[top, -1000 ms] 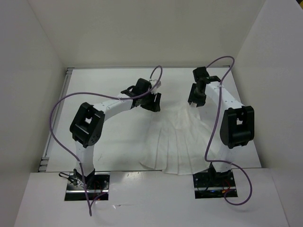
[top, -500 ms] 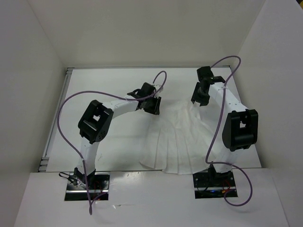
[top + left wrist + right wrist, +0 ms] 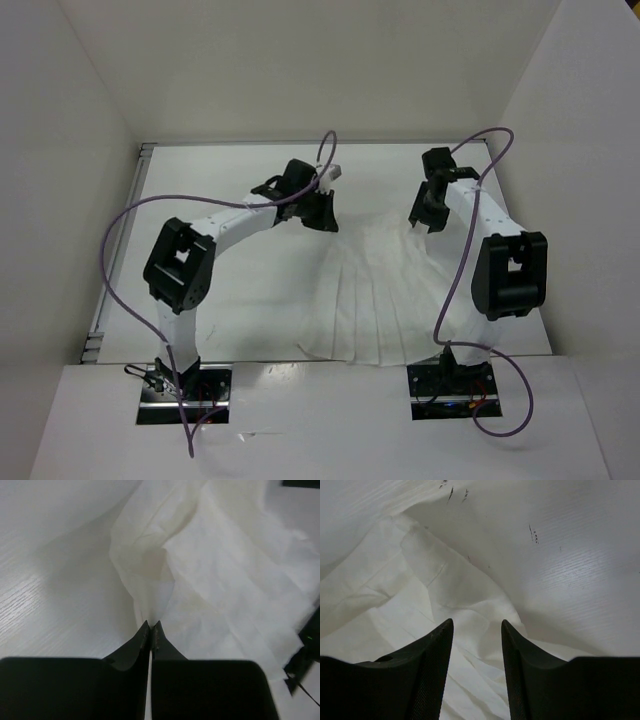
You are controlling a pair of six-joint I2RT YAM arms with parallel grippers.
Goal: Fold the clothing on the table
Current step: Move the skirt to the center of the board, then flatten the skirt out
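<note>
On the left, our left gripper reaches out over the table to the far left corner of the skirt. Its wrist view shows the jaws pressed tight together, with a pinch of thin white fabric caught between the tips and drawn up into a small peak. The skirt lies right of the table's middle, narrow end far from us, wide pleated hem near the arm bases. Further right, our right gripper hangs at the skirt's far right corner, fingers partly open and holding nothing, rumpled cloth beneath them.
</note>
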